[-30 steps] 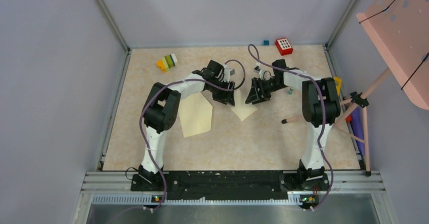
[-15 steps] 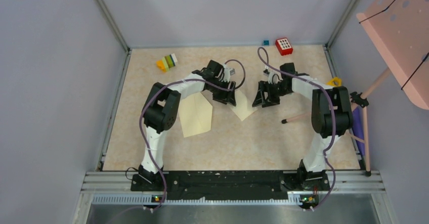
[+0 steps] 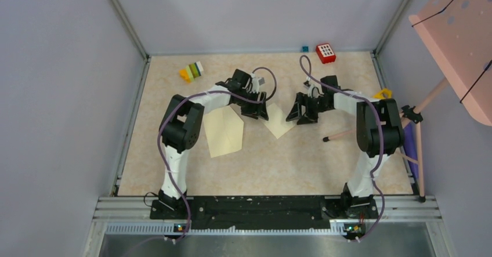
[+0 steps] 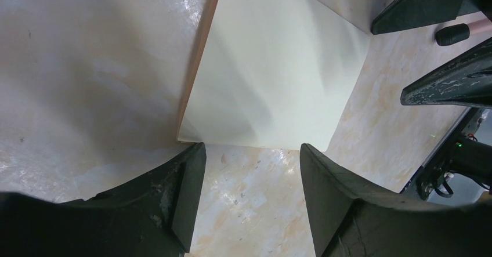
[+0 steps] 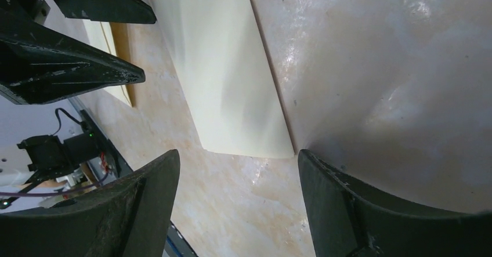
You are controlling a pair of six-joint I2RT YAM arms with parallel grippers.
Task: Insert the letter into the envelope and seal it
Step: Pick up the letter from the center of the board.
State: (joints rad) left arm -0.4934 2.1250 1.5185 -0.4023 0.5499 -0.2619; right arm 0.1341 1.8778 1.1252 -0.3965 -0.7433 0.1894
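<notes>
The pale cream envelope (image 3: 224, 130) lies flat left of centre, its pointed flap towards the far side. A sliver of it shows in the right wrist view (image 5: 119, 65). The letter (image 3: 279, 121), a smaller cream folded sheet, lies flat between my grippers. It also shows in the left wrist view (image 4: 272, 71) and in the right wrist view (image 5: 226, 77). My left gripper (image 3: 260, 115) is open and empty at the letter's left edge, fingertips just short of it (image 4: 250, 152). My right gripper (image 3: 294, 116) is open and empty at the letter's right edge (image 5: 238, 158).
Coloured blocks (image 3: 192, 71) lie at the far left. A red block (image 3: 326, 53) and a small blue cube (image 3: 304, 49) lie at the far wall. A yellow piece (image 3: 383, 93) and a pink tripod stand (image 3: 413, 115) are on the right, one leg tip (image 3: 326, 139) on the table.
My right arm has swung its elbow out to the right and its gripper has drawn back slightly to the right. My left gripper hardly moved. The letter and envelope stayed put.
</notes>
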